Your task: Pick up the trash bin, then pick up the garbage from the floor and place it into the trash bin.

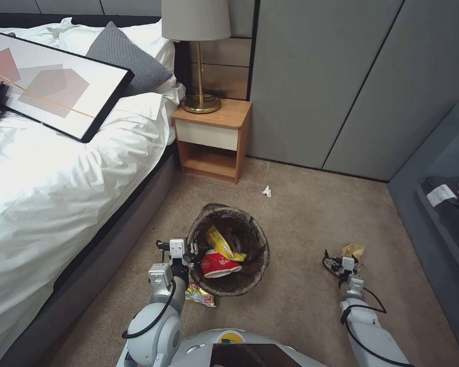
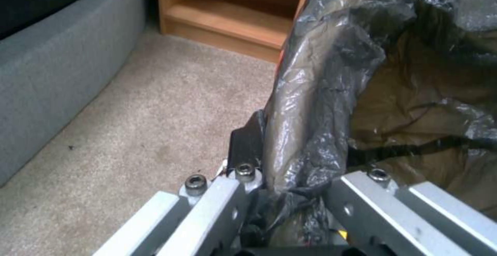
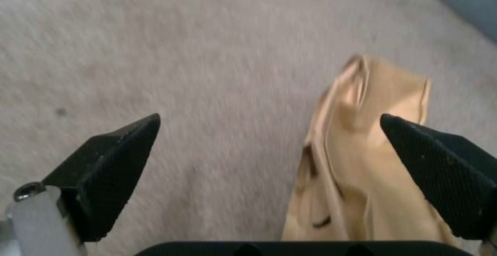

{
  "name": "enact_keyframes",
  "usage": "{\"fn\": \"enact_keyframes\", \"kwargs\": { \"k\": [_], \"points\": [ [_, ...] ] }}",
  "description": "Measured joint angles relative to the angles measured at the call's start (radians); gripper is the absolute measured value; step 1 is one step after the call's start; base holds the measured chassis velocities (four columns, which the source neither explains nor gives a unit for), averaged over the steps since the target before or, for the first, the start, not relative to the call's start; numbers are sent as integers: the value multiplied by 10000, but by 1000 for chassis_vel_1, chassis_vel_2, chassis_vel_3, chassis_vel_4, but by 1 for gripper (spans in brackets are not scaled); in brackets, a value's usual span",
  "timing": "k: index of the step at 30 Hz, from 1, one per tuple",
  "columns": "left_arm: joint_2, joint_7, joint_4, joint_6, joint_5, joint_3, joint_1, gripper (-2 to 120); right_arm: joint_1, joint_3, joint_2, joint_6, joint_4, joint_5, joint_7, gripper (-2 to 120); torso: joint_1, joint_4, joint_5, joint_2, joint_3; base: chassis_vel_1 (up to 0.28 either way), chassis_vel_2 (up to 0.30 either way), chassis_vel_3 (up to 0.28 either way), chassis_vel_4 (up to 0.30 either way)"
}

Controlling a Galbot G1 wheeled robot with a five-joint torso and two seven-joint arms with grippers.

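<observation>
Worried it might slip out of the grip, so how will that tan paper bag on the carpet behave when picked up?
The tan paper bag looks creased and flattened, so probably light and floppy. It should crumple between the open right tool rather than resist, and a thin edge could slip.

Carpeted bedroom (image 1: pixel 301 214), bed (image 1: pixel 46 193), nightstand (image 1: pixel 212 138)

Glossy plastic liner (image 2: pixel 321 93), seemingly paper bag (image 3: pixel 362 162)
</observation>
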Motion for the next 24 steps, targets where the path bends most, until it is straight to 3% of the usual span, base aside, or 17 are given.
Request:
{"fn": "enact_keyframes", "kwargs": {
  "k": [7, 13, 20, 24],
  "points": [
    [72, 4, -2, -7, -21, -12, 11, 3, 1080, -145, -117, -365, -1655, -20, -312, 100, 0, -2, -1, 0, 0, 0, 0, 0, 0],
    [93, 8, 32, -7, -37, 25, -18, 3, 1325, -109, -221, -771, -1769, 125, -293, 100, 0, 0, -2, 0, 0, 0, 0, 0, 0],
    [124, 11, 47, -3, -40, 84, -23, 3, 1489, -4, -515, -1582, -1958, 38, 460, 100, 0, -1, -3, 0, 0, 0, 0, 0, 0],
    [127, 11, 28, 0, -35, 101, 0, 3, 1545, -1, -412, -1932, -2319, -30, 695, 85, 0, 0, 1, 0, 0, 0, 0, 0, 0]
  ]
}}
